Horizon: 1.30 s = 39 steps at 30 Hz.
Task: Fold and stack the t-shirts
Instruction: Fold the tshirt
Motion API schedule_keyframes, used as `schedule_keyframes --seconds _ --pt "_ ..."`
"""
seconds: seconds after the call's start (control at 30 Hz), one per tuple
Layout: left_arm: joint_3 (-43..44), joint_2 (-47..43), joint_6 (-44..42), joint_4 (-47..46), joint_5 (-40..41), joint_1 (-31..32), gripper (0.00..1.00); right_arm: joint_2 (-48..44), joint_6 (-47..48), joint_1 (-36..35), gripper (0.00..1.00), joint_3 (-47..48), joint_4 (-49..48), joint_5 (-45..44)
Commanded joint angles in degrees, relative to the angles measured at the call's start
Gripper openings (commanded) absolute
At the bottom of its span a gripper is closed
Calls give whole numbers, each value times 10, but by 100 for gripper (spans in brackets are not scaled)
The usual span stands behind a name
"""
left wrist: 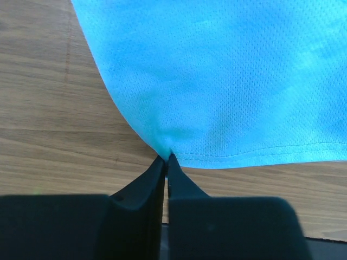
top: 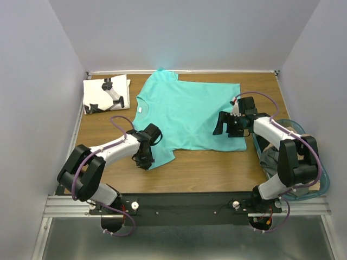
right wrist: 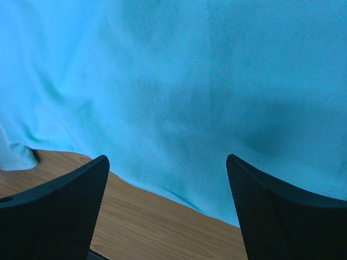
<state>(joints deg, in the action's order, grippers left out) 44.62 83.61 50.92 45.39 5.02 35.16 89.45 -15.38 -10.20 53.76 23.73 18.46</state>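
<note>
While the turquoise t-shirt (top: 190, 111) lies spread flat mid-tabletop (top: 206, 170), I see the white t-shirt (top: 105, 93) already folded at the far-left corner. I have the left tool (left wrist: 165, 157) clenched on the turquoise's near sleeve corner and the right tool (right wrist: 166, 158) released over its right edge. Folding it and stacking remain.

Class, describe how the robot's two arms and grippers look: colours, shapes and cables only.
Both arms, left arm and right arm, have white links with black joints. A thin purple cable loops along each. The left gripper and right gripper are black, with tapered, finely textured fingers.
</note>
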Motion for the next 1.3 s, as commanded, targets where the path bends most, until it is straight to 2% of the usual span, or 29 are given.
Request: schedule_keyframes --seconds 0.0,0.2,0.3,0.57,1.03,1.17,1.27 --pt "-2 10 -3 -3 12 4 2 -16 7 -4 95 2 9 -9" --pt "13 -6 -7 -9 10 -6 0 -24 -1 -4 95 -1 15 -22" --pt "33 -12 -23 -8 21 -31 0 -26 -7 -4 95 -8 19 -30" --pt "54 -29 -101 -47 19 -164 0 -51 -31 -4 95 -29 54 -62" --pt "123 19 -206 -86 5 -269 0 -125 -80 -4 94 -65 126 -125" --pt "126 19 -224 -89 1 -292 0 -137 -94 -4 89 -81 141 -136" --pt "124 16 -233 -90 -7 -300 0 -147 -114 -4 82 -102 144 -135"
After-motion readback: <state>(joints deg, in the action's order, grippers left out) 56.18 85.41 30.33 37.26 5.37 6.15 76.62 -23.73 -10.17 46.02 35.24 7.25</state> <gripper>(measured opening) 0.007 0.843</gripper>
